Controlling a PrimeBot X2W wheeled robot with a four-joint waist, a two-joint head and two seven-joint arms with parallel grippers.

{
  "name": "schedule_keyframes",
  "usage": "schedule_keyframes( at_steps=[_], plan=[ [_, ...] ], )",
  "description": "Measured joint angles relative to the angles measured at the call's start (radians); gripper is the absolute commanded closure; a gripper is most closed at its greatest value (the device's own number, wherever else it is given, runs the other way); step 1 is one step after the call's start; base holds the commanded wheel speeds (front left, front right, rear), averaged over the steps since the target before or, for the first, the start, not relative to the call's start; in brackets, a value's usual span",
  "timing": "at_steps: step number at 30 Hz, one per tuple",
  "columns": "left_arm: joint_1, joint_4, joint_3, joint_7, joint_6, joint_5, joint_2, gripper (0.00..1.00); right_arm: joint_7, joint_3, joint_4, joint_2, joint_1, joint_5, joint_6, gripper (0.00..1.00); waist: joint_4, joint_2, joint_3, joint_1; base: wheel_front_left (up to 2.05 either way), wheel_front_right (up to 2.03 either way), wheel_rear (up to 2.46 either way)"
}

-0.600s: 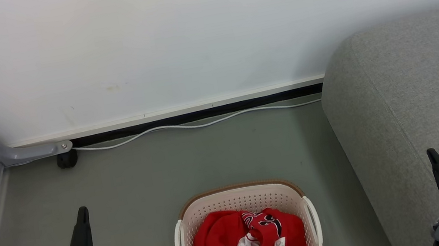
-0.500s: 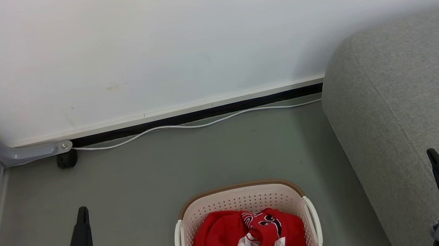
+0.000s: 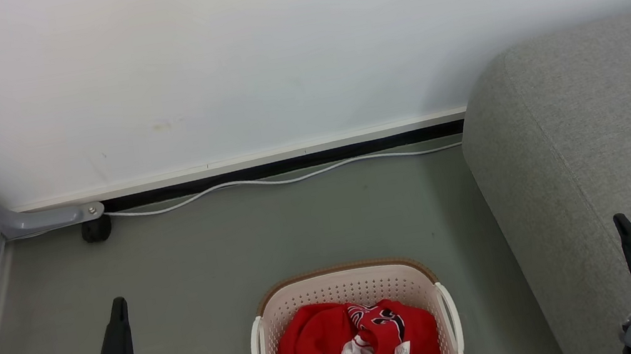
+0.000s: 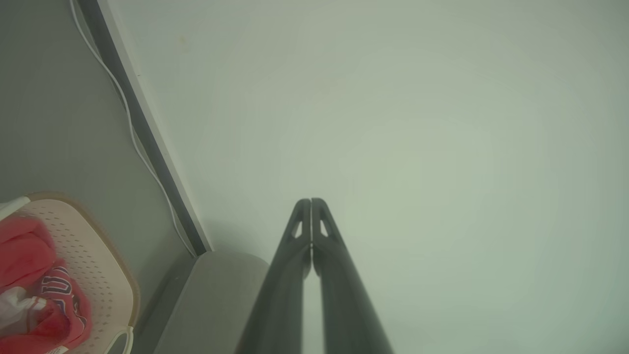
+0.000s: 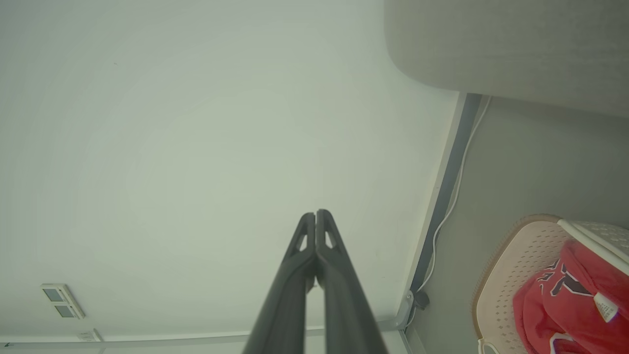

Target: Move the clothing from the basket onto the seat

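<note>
Red white-trimmed jerseys [image 3: 355, 348] lie in the cream perforated plastic basket [image 3: 345, 286] between left claw [image 3: 118, 306] and right claw [image 3: 620, 223], both pinched together, empty; light-grey fabric sofa [image 3: 599, 126] beside the right one; nothing has shifted, transfer unstarted.

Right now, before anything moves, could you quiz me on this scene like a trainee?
1. True or false: the red clothing lies in the basket.
2. The grey seat stands on which side of the basket: A, the robot's left; B, the robot's right?
3. Fill in: the left gripper and the right gripper are both ___.
Key: 1 true; 2 B; 3 shut.
</note>
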Motion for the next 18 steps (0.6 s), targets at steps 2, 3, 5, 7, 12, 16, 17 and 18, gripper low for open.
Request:
schedule_keyframes(
  at_steps=[2,3,5,7,12,16,17,18],
  plan=[
    [0.000,0.000,0.000,0.000,0.000,0.000,0.000,1.00,0.000,0.000,0.000,0.000,0.000,0.000,0.000,1.00,0.000,0.0000,0.000,0.0000,0.00,0.00,0.00],
    [0.000,0.000,0.000,0.000,0.000,0.000,0.000,1.00,0.000,0.000,0.000,0.000,0.000,0.000,0.000,1.00,0.000,0.0000,0.000,0.0000,0.00,0.00,0.00],
    [0.000,0.000,0.000,0.000,0.000,0.000,0.000,1.00,0.000,0.000,0.000,0.000,0.000,0.000,0.000,1.00,0.000,0.0000,0.000,0.0000,0.00,0.00,0.00],
    [0.000,0.000,0.000,0.000,0.000,0.000,0.000,1.00,0.000,0.000,0.000,0.000,0.000,0.000,0.000,1.00,0.000,0.0000,0.000,0.0000,0.00,0.00,0.00],
    [0.000,0.000,0.000,0.000,0.000,0.000,0.000,1.00,0.000,0.000,0.000,0.000,0.000,0.000,0.000,1.00,0.000,0.0000,0.000,0.0000,0.00,0.00,0.00],
    [0.000,0.000,0.000,0.000,0.000,0.000,0.000,1.00,0.000,0.000,0.000,0.000,0.000,0.000,0.000,1.00,0.000,0.0000,0.000,0.0000,0.00,0.00,0.00],
    [0.000,0.000,0.000,0.000,0.000,0.000,0.000,1.00,0.000,0.000,0.000,0.000,0.000,0.000,0.000,1.00,0.000,0.0000,0.000,0.0000,0.00,0.00,0.00],
    [0.000,0.000,0.000,0.000,0.000,0.000,0.000,1.00,0.000,0.000,0.000,0.000,0.000,0.000,0.000,1.00,0.000,0.0000,0.000,0.0000,0.00,0.00,0.00]
  ],
)
